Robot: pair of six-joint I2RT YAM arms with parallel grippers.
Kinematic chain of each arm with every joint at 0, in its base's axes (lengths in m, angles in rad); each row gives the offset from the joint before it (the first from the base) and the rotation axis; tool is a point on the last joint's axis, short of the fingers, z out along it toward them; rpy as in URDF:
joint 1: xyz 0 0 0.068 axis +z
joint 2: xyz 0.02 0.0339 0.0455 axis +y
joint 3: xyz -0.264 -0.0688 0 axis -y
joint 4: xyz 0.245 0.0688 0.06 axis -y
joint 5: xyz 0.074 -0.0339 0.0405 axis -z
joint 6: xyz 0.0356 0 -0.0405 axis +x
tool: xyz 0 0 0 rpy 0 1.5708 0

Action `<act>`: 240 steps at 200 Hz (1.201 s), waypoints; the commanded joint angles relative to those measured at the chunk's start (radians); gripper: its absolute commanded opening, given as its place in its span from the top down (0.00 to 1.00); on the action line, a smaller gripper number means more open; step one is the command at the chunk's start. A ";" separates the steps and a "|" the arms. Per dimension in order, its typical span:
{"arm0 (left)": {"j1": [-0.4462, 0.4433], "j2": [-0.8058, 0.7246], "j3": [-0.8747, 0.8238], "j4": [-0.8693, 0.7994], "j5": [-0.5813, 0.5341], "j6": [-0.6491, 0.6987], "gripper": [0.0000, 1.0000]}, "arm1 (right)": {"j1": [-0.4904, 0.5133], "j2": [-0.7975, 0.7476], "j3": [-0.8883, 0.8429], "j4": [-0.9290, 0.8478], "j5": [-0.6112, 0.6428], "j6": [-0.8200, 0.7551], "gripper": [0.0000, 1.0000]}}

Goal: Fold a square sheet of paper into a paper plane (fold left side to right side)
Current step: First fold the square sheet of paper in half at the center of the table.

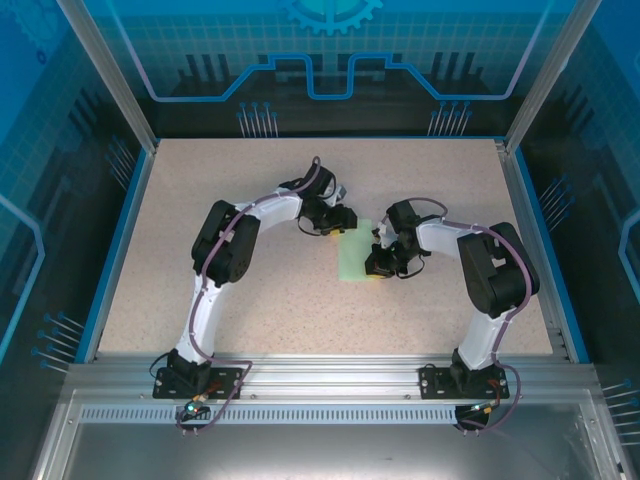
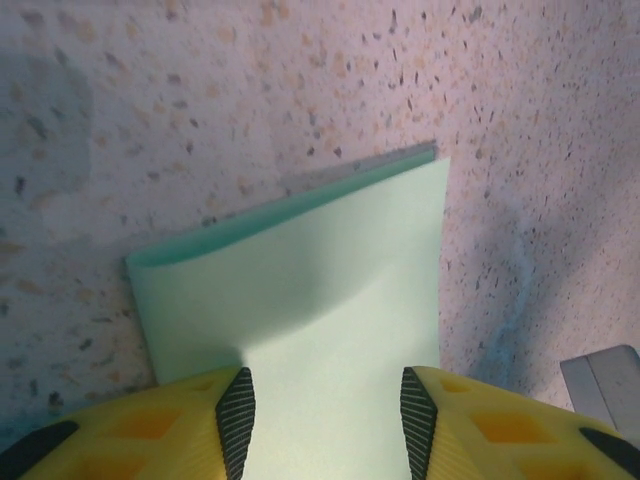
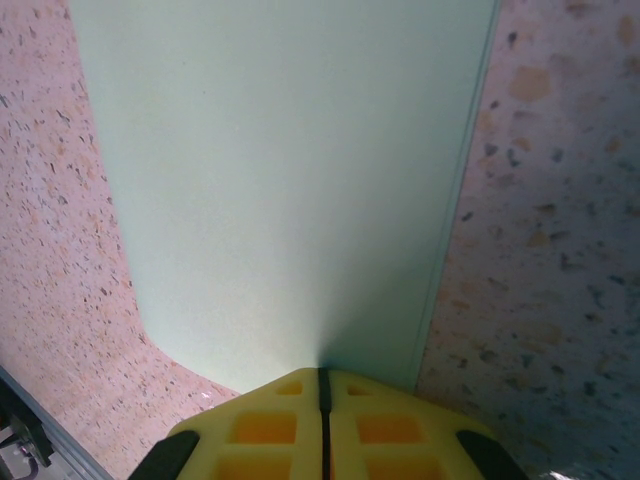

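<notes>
Top view: the folded paper lies flat on the table, between the left gripper and right gripper.

Left wrist: the left gripper stands open over the paper.

Right wrist: the right gripper is closed, its tips touching the paper's near edge.

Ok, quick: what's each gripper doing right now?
Left gripper: open, fingers apart over the folded paper.
Right gripper: closed, apparently pinching the paper's edge.

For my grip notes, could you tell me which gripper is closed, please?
The right gripper, pinched shut on the paper; the left gripper straddles it, fingers apart.
</notes>
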 commanded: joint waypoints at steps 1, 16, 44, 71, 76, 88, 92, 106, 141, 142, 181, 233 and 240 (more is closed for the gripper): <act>0.072 0.063 0.057 0.008 -0.085 0.000 0.52 | 0.008 0.059 -0.031 -0.096 0.135 -0.011 0.93; 0.079 0.082 0.091 -0.006 -0.076 0.000 0.52 | 0.009 0.062 -0.032 -0.094 0.132 -0.011 0.93; 0.083 0.105 0.138 -0.034 -0.073 0.000 0.50 | 0.013 0.064 -0.032 -0.092 0.131 -0.008 0.93; 0.089 0.112 0.165 -0.045 -0.074 -0.004 0.50 | 0.016 0.063 -0.032 -0.090 0.122 -0.007 0.93; 0.090 0.112 0.170 -0.048 -0.073 -0.004 0.50 | 0.017 0.060 -0.031 -0.085 0.116 -0.008 0.93; 0.097 0.105 0.177 -0.049 -0.065 -0.003 0.50 | 0.017 0.044 -0.039 -0.062 0.085 -0.009 0.92; 0.099 0.098 0.177 -0.049 -0.061 -0.001 0.50 | 0.018 0.039 -0.040 -0.052 0.073 -0.012 0.92; 0.100 0.052 0.166 -0.045 -0.060 0.011 0.50 | 0.018 0.009 -0.039 -0.024 0.021 -0.022 0.90; 0.099 -0.170 -0.033 0.048 -0.072 0.017 0.50 | 0.015 -0.125 -0.005 -0.025 0.011 -0.034 0.77; 0.099 -0.176 -0.041 0.051 -0.072 0.017 0.50 | 0.015 -0.129 -0.003 -0.027 0.012 -0.035 0.76; 0.072 -0.419 -0.356 0.173 -0.094 -0.023 0.50 | -0.025 -0.181 0.052 -0.083 0.045 -0.067 0.58; -0.070 -0.598 -0.672 0.329 -0.215 -0.037 0.49 | -0.073 -0.056 0.133 -0.079 0.003 -0.028 0.55; -0.092 -0.610 -0.698 0.343 -0.235 -0.041 0.49 | -0.074 -0.038 0.144 -0.076 0.005 -0.021 0.55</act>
